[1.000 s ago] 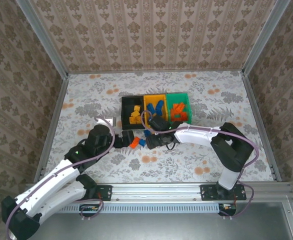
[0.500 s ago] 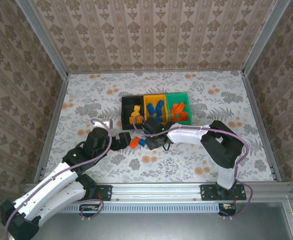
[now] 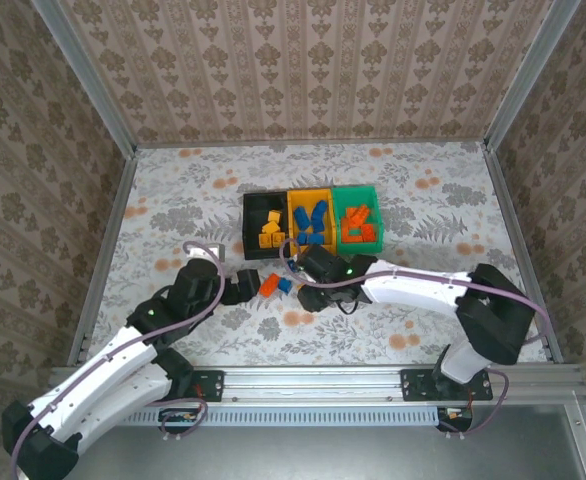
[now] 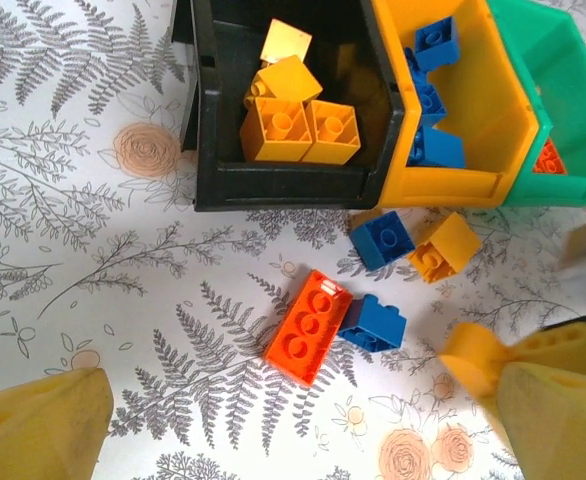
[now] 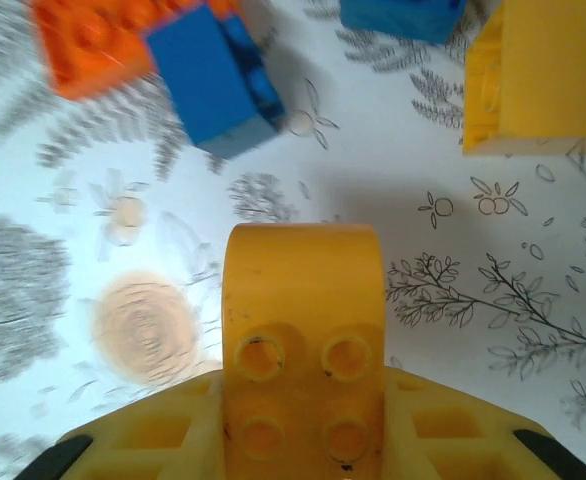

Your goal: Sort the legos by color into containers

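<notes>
Orange, yellow and two blue legos lie loose beside the part-filled containers.

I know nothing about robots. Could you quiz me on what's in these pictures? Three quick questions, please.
1. Which colour of bricks lies in the black bin? A red-orange, B yellow-orange, C blue.
2. True or false: the left fingers stand wide open, gripping nothing.
3. How many bricks lie loose on the table?

Key
1. B
2. True
3. Four: one red-orange brick, two blue bricks and one yellow-orange brick.
</notes>
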Controlling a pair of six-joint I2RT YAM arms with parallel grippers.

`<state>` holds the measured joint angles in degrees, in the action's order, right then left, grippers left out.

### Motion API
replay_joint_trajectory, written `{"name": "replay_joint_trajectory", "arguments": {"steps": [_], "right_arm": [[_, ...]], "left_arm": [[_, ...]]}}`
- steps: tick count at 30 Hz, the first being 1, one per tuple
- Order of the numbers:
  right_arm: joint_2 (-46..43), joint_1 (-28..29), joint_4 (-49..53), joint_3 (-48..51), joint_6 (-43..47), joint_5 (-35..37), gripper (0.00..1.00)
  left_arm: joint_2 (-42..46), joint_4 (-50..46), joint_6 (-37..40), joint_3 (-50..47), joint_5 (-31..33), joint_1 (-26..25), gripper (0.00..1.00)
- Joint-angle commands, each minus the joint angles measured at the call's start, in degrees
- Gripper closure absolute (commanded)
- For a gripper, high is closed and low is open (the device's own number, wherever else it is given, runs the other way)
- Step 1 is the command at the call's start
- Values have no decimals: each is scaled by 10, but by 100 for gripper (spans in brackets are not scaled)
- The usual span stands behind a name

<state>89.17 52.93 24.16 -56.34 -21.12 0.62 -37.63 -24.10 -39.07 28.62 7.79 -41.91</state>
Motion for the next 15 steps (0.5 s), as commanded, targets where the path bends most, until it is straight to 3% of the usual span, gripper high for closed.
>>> {"name": "replay_joint_trajectory", "arguments": {"steps": [1,5,15], "right_arm": [[-21,1,17,-51,-6,-21,68],[46,-6,27,-163,0,-3,68],[310,-52,111,-478,-39,69,66]], "left_arm": [[19,-12,-17,-22,9,5,0],[51,-27,-29,-42,8,5,0],[112,-70,-42,-59,7,6,0]]}}
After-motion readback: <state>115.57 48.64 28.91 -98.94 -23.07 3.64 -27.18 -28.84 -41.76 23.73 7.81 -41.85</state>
